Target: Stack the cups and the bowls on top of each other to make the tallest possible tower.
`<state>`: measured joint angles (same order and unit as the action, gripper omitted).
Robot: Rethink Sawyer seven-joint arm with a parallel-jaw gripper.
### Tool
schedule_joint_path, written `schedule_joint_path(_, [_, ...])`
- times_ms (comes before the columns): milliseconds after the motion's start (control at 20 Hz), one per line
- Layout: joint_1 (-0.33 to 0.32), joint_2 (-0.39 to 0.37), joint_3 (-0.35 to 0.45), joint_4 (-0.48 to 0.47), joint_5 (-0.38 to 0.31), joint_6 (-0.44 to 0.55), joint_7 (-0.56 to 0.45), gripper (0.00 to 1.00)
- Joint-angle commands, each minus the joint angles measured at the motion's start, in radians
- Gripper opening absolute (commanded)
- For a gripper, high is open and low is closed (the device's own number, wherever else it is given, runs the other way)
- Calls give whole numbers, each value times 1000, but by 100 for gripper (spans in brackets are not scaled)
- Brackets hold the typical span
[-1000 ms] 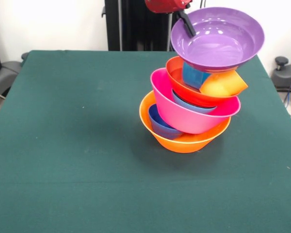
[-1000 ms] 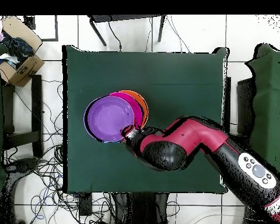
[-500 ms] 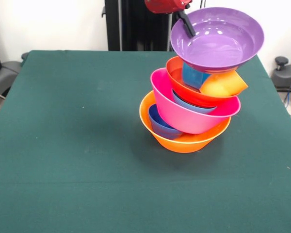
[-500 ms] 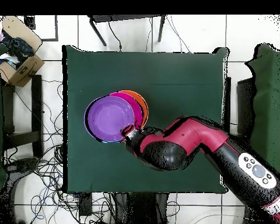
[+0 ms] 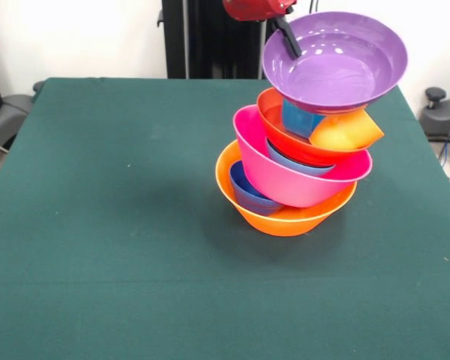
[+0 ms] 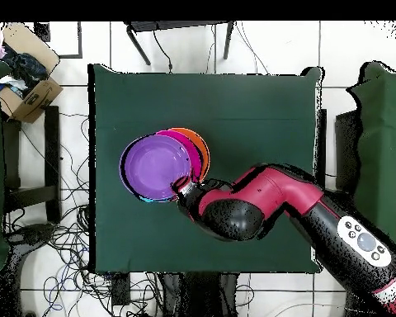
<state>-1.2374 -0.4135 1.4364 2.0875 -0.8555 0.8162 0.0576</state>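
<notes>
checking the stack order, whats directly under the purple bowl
Under the purple bowl sit a light blue cup and an orange cup lying tilted, both inside the red-orange bowl. Their contact points with the purple bowl are hidden. The pincer grips its far rim.

A plain dark green cloth covers the bench (image 5: 120, 225). On it, the large glossy orange plastic bowl (image 5: 292, 217) holds a small dark blue bowl (image 5: 247, 191) and a large hot-pink bowl (image 5: 292, 184). Above come a shallow light blue bowl (image 5: 296, 163), a wide red-orange bowl (image 5: 274, 120), a light blue tumbler (image 5: 296, 118), a yellow-orange tumbler (image 5: 345, 129) and a wide purple bowl (image 5: 334, 64). The arm (image 6: 267, 202) is red and black.
</notes>
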Motion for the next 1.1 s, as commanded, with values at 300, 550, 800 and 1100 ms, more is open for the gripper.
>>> schedule_joint_path(300, [37, 1, -120, -43, -90, 56, -248, 0])
schedule_joint_path(550, [39, 1, -125, -49, -86, 63, -246, 100])
schedule_joint_path(800, [49, -17, -127, -40, -97, 48, -213, 100])
schedule_joint_path(1100, [48, -33, -119, -30, -96, 43, -201, 100])
